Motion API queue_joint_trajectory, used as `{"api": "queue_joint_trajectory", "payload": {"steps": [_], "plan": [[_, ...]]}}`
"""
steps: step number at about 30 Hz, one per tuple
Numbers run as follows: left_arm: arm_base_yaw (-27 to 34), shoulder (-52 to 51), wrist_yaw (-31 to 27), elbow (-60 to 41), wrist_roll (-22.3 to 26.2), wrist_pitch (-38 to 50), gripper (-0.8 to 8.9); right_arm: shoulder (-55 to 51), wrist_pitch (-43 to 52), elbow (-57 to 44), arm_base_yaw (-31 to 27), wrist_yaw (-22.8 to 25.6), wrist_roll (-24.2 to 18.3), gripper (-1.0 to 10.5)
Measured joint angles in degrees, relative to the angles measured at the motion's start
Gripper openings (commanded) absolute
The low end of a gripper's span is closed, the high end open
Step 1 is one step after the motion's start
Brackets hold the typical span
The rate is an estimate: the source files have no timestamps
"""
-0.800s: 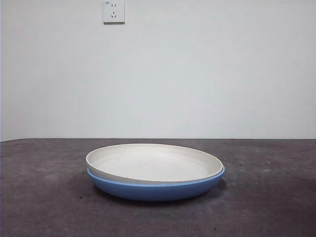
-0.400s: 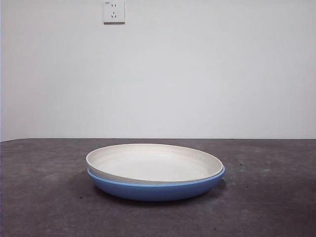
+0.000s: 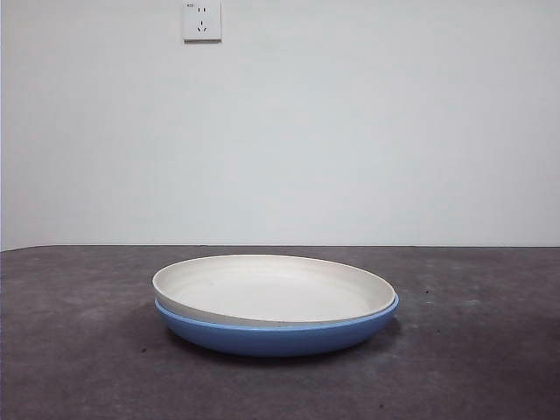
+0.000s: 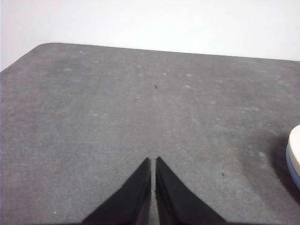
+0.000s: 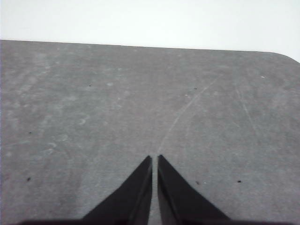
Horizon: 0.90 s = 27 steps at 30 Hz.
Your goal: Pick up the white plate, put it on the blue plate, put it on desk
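The cream, faintly ringed white plate (image 3: 273, 290) sits nested in the glossy blue plate (image 3: 276, 333) on the desk (image 3: 70, 350). Left gripper (image 4: 153, 161) and right gripper (image 5: 155, 159): jaws together, well apart from both plates.

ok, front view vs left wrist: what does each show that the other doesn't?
Front only: the whole stack, white plate sitting in the blue plate, and a wall socket. No arm in it.

Left wrist only: the left gripper, jaws shut, over bare desk, holding nothing.

Both: the desk, the pale wall, and the plates, though the wrist view catches only a sliver of their rims at the picture's edge.
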Motion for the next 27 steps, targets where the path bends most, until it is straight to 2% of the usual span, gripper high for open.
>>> {"api": "queue_joint_trajectory", "payload": {"steps": [27], "plan": [[0.0, 0.0, 0.0, 0.0, 0.0, 0.0, 0.19, 0.0, 0.28, -0.02, 0.92, -0.07, 0.0, 0.2]]}}
